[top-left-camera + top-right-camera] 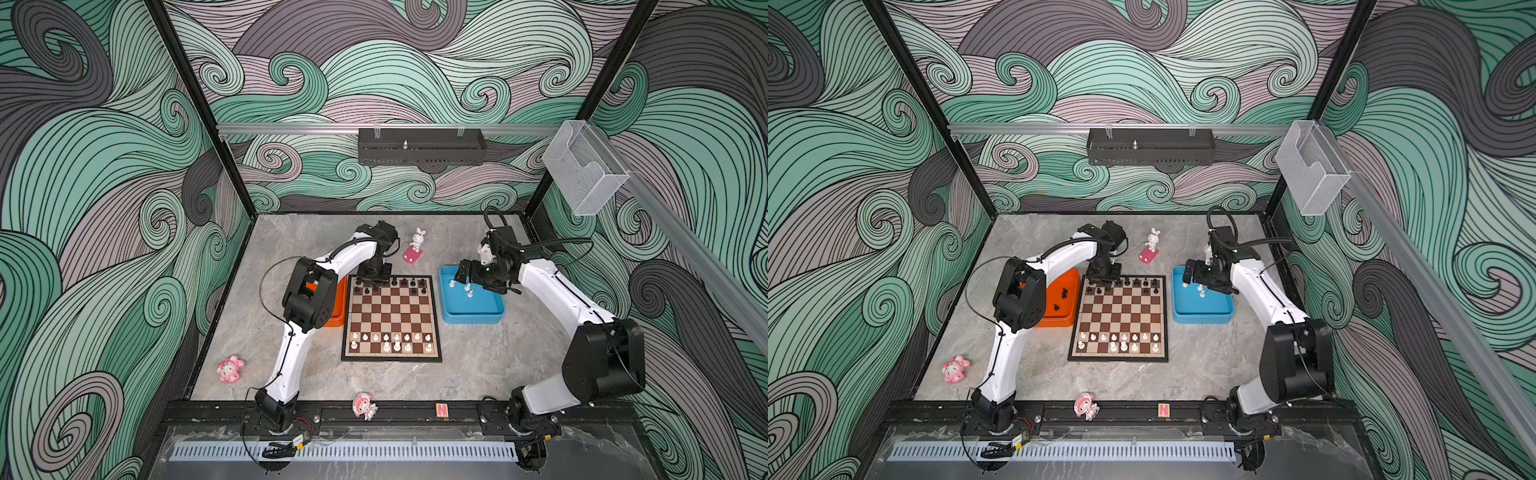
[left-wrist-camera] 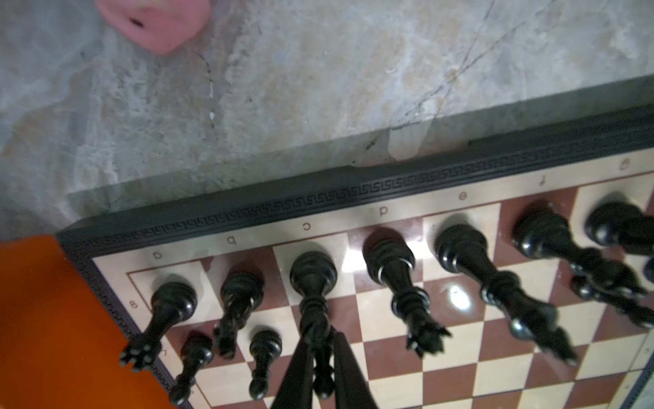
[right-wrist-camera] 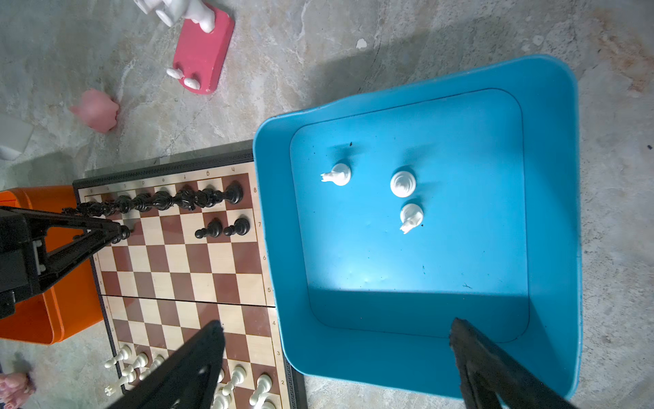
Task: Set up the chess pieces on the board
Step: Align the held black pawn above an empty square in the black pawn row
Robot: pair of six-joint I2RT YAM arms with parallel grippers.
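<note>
The board lies mid-table, also seen as the board. Black chess pieces fill its far rows and white chess pieces its near rows. My left gripper is over the far left corner, shut on a black pawn standing in the second row in front of the bishop. My right gripper hangs open and empty over the blue tray, which holds three white pieces. The orange tray holds a few black pieces.
A white rabbit figure on a pink base stands behind the board. Pink figurines lie at the front left and on the front rail. The trays flank the board closely on both sides.
</note>
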